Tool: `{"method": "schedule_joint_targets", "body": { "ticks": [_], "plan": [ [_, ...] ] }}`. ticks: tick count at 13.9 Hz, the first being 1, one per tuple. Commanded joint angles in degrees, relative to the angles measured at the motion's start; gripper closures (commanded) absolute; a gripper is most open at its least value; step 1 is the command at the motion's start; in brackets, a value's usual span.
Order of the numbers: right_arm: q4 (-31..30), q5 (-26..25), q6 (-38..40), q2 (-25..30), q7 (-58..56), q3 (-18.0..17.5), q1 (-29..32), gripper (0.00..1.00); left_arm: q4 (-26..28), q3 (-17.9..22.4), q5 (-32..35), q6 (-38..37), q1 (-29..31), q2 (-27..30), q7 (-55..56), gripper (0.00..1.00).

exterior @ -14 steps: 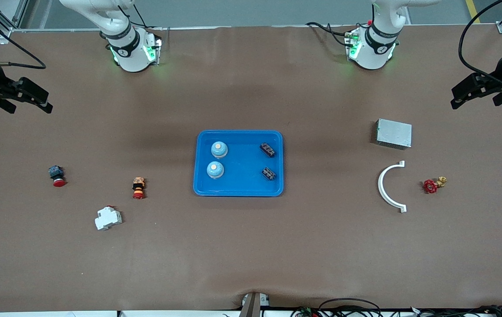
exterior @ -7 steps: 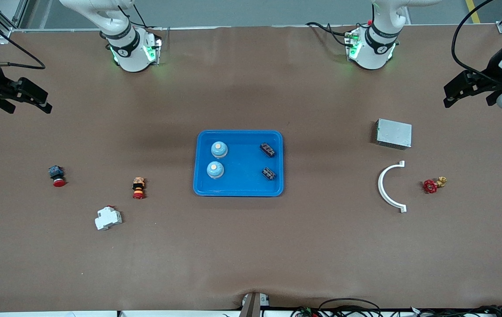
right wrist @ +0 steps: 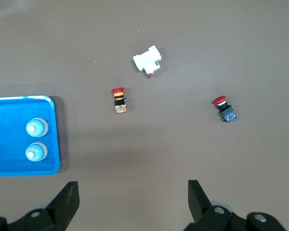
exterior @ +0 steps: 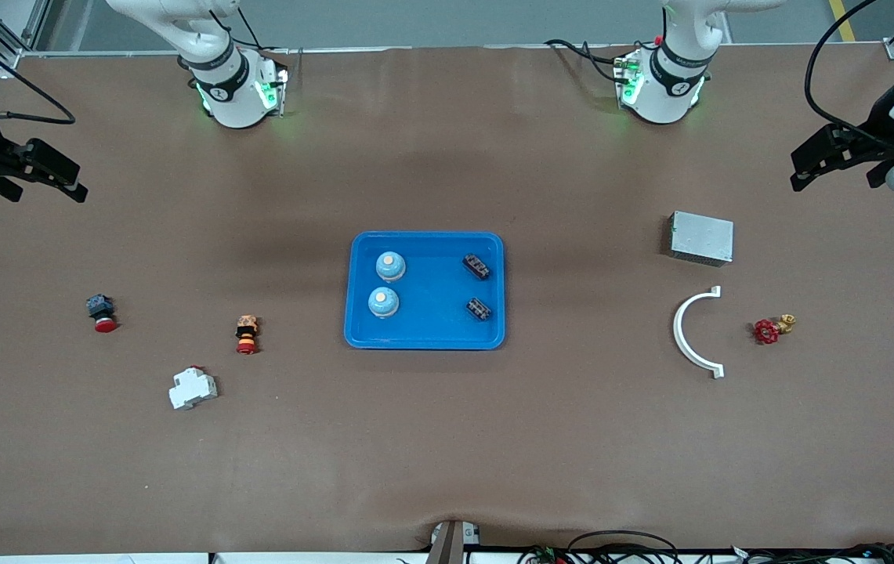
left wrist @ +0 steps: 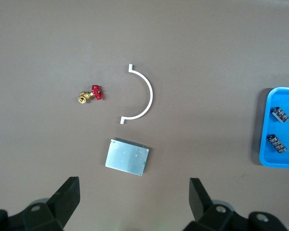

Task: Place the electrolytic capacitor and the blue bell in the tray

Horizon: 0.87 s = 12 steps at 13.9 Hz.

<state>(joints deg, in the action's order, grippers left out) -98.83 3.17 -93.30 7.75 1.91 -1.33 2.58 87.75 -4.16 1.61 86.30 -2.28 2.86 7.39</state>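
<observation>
Both grippers have barely moved since a second ago: the left gripper [exterior: 807, 166] and right gripper [exterior: 70, 182] hover empty over the table's ends, jaws spread wide. Two blue bells [exterior: 390, 266] and two small black parts [exterior: 477, 267] lie in the blue tray [exterior: 425, 341] mid-table.

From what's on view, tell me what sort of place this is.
Probably a robotics lab's sorting bench: two arms bolted to a table under brown paper, a blue tray, and loose industrial parts such as a valve and a breaker.
</observation>
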Motion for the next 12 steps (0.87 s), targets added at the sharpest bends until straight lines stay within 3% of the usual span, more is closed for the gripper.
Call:
{"method": "schedule_joint_targets", "body": {
  "ticks": [1,7,10,12],
  "plan": [
    [-0.5,-0.5,0.1,1.0,0.6,-1.0,1.0,0.0,-1.7,0.0,-1.6,-1.2,0.2,-0.4,-1.0,0.0],
    [0.1,0.2,1.0,0.6,1.2,-0.9,-0.4,0.0,-1.7,0.1,-3.2,-2.1,0.7,-0.3,-1.0,0.0],
    [0.4,0.2,2.2,0.6,1.2,2.4,-4.8,0.0,-1.6,0.2,-3.4,-3.7,0.7,-0.2,-1.1,0.0],
    [0.5,0.3,2.2,0.6,1.2,2.6,-4.9,0.0,-1.6,0.2,-3.4,-3.8,0.8,-0.1,-1.1,0.0]
  ]
}}
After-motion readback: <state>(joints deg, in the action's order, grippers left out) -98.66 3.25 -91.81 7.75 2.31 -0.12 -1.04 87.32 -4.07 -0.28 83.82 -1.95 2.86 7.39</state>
